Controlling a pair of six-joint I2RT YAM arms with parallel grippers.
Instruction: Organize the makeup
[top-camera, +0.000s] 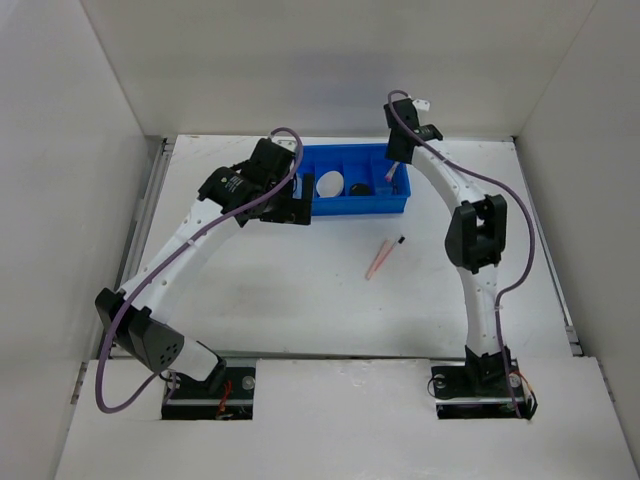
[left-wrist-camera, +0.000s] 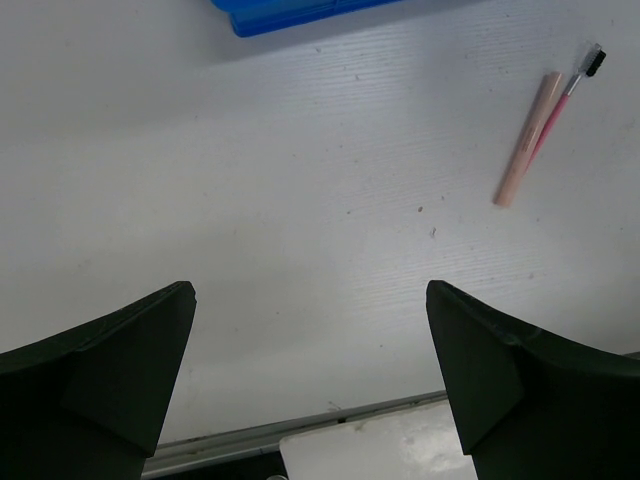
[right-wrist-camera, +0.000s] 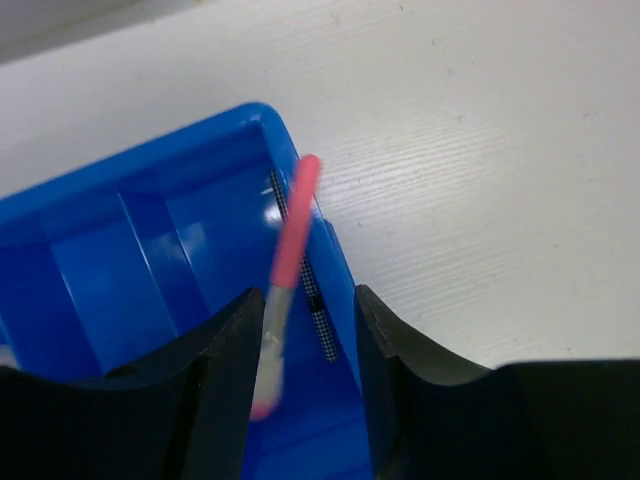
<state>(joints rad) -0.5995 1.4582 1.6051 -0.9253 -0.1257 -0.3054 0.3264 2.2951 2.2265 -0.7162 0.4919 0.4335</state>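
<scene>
The blue tray (top-camera: 360, 208) holds a white round puff (top-camera: 329, 184) and a black compact (top-camera: 357, 188). My right gripper (top-camera: 397, 165) hovers over the tray's right end compartment (right-wrist-camera: 150, 170). In the right wrist view its jaws (right-wrist-camera: 308, 320) stand apart. A blurred pink-and-silver brush (right-wrist-camera: 292, 240) lies loose by the left finger, above a dark patterned pencil (right-wrist-camera: 310, 290) in the tray. A beige tube (left-wrist-camera: 528, 140) and a thin pink brush (left-wrist-camera: 572, 90) lie together on the table (top-camera: 380, 258). My left gripper (top-camera: 290, 205) is open and empty (left-wrist-camera: 310, 330) beside the tray's left end.
White walls enclose the table on three sides. A metal rail runs along the near edge (left-wrist-camera: 300, 430), and the tray's corner (left-wrist-camera: 290, 12) shows at the top of the left wrist view.
</scene>
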